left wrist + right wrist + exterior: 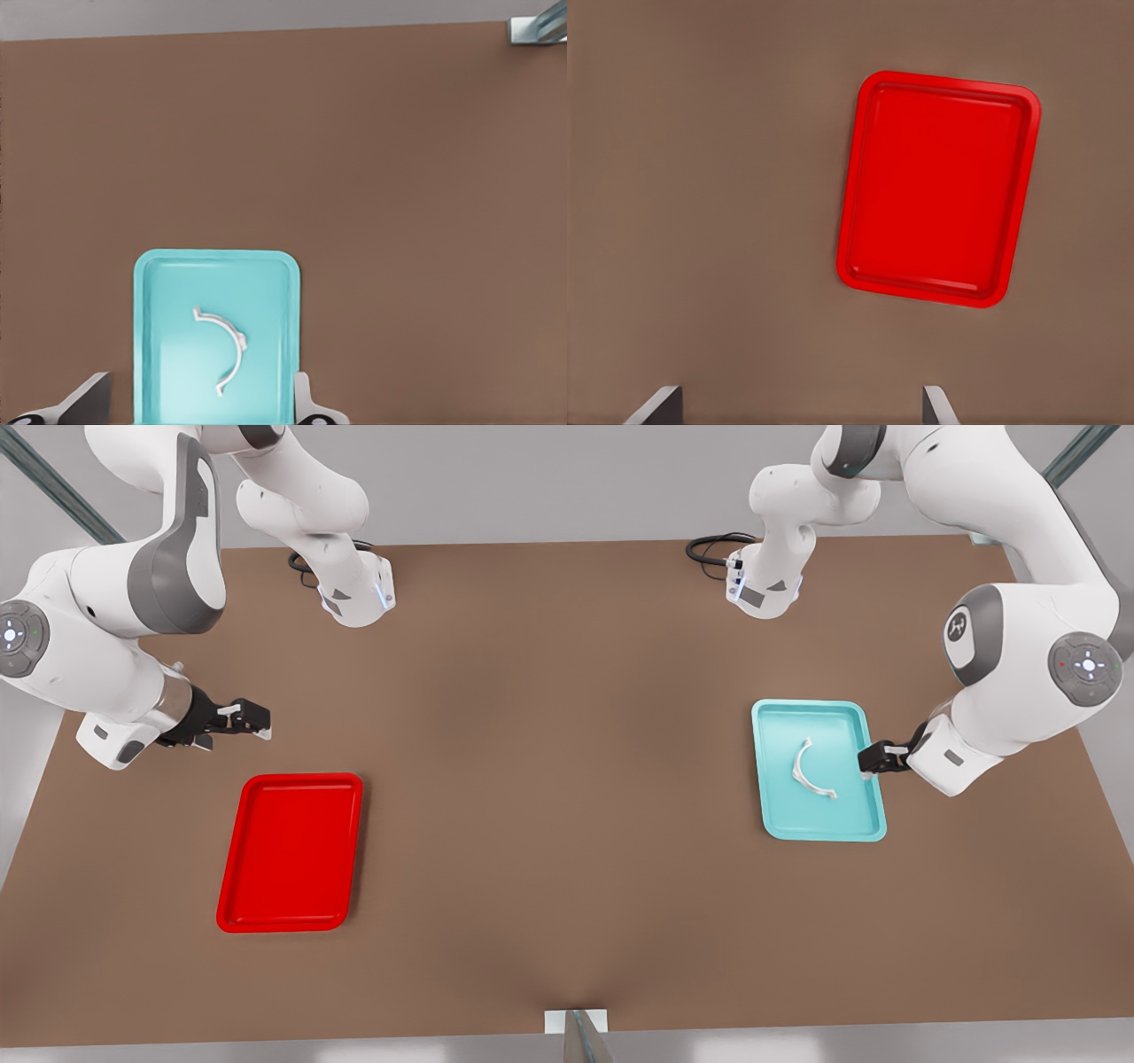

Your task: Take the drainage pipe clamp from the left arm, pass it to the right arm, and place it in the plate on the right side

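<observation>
Drainage pipe clamp [812,770] lying loose in teal tray [864,828], right of front view. Left gripper [873,761] over tray's edge, fingers wide, empty. Right gripper [252,719] upper left, above red plate [232,893], fingers wide, waiting. Risk: thin flat strap slips from fingers at pinch; tray rim blocks approach.
</observation>
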### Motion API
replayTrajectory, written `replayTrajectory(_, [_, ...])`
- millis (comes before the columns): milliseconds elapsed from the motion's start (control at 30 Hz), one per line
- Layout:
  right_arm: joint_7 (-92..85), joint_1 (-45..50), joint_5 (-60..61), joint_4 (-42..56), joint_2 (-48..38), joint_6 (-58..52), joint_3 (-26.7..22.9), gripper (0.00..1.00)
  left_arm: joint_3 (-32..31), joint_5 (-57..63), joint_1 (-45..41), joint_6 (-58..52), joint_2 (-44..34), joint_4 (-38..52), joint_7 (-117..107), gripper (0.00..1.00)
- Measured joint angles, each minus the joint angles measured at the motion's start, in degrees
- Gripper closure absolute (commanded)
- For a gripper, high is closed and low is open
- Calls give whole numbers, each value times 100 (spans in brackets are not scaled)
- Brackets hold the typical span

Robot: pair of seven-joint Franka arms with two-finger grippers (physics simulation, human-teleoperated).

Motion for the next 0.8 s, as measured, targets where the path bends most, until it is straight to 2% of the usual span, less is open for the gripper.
replayTrajectory(67, [-21,0,0,0,0,-3,0,0,1,32,-13,29,13,-101,24,0])
replayTrajectory(133, [-40,0,0,0,0,-6,0,0,15,48,27,273,21,-615,-134,0])
replayTrajectory(267, [-73,0,0,0,0,-9,0,0,109,47,226,1454,76,-2134,-955,0])
replayTrajectory(533, [-120,0,0,0,0,-16,0,0,285,-360,443,3748,79,-3981,-2890,0])
replayTrajectory(800, [-150,0,0,0,0,-20,0,0,292,-856,405,5078,200,-5087,-4314,0])
